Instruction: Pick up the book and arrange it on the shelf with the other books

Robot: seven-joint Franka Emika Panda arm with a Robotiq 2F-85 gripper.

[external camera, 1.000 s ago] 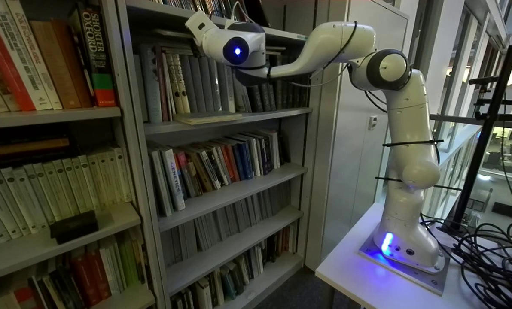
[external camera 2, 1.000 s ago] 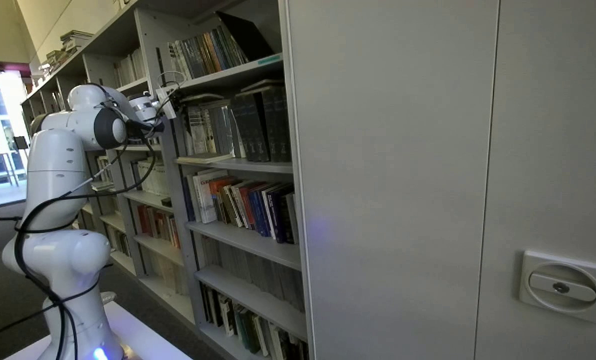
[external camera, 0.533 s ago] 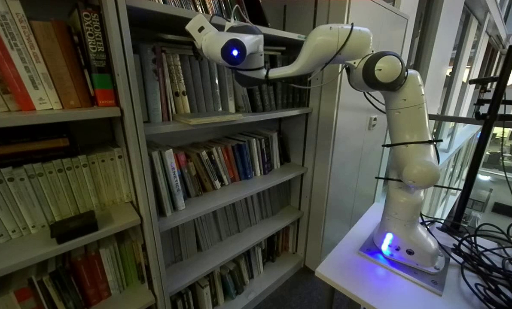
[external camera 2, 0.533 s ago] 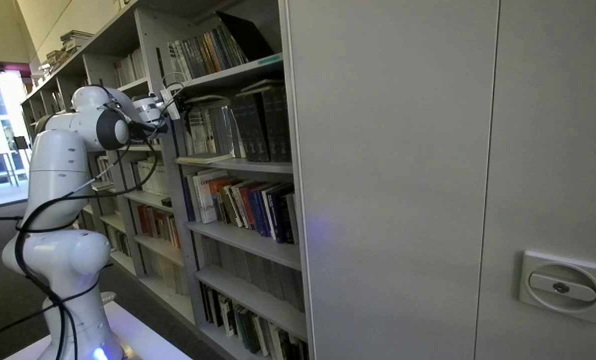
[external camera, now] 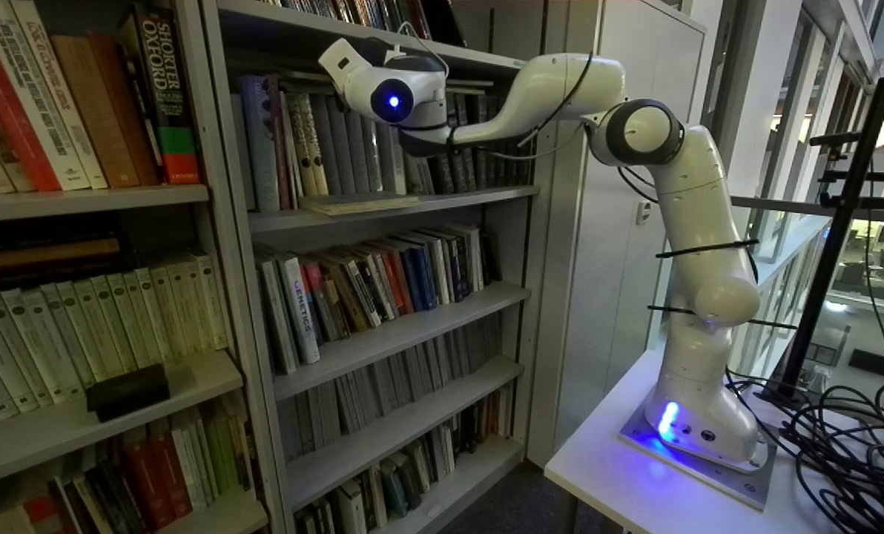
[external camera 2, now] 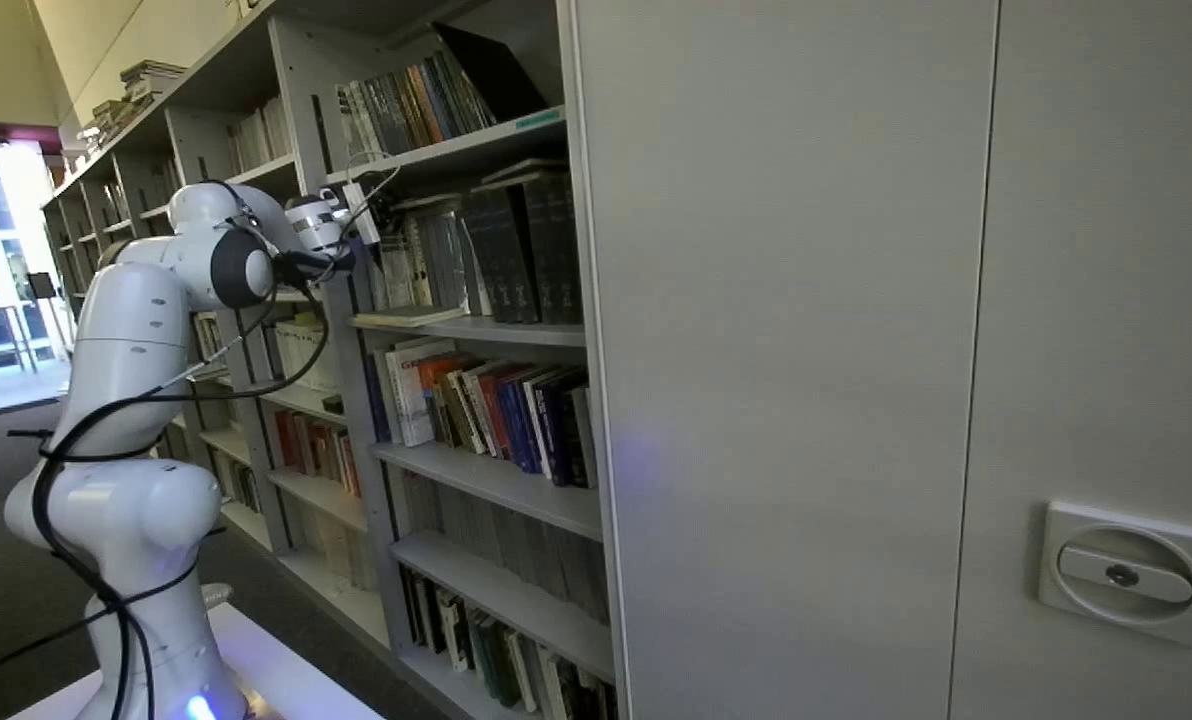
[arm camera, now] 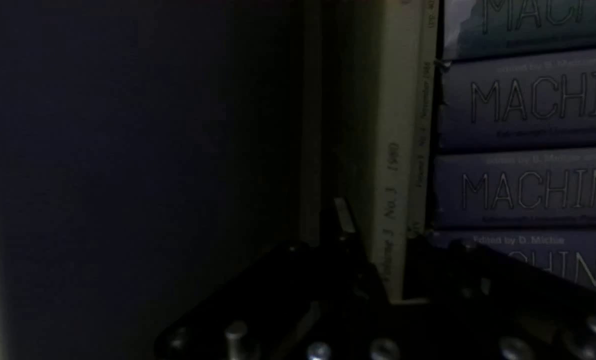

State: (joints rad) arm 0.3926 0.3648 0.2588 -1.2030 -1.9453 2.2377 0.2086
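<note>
Narrowly parted jaws, pale book (arm camera: 395, 175) between — gripped

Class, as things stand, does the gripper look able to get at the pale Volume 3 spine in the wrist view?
Probably yes: the pale spine is mostly uncovered, and the gripper seems to straddle its lower end there, though darkness hides whether it grips.

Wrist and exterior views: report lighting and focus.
Wrist view: very dark, pincer nearly black and soft-edged, MACHINE spines dim but legible; in an exterior view, white table partly tinted blue; in an exterior view, far window washed out.
</note>
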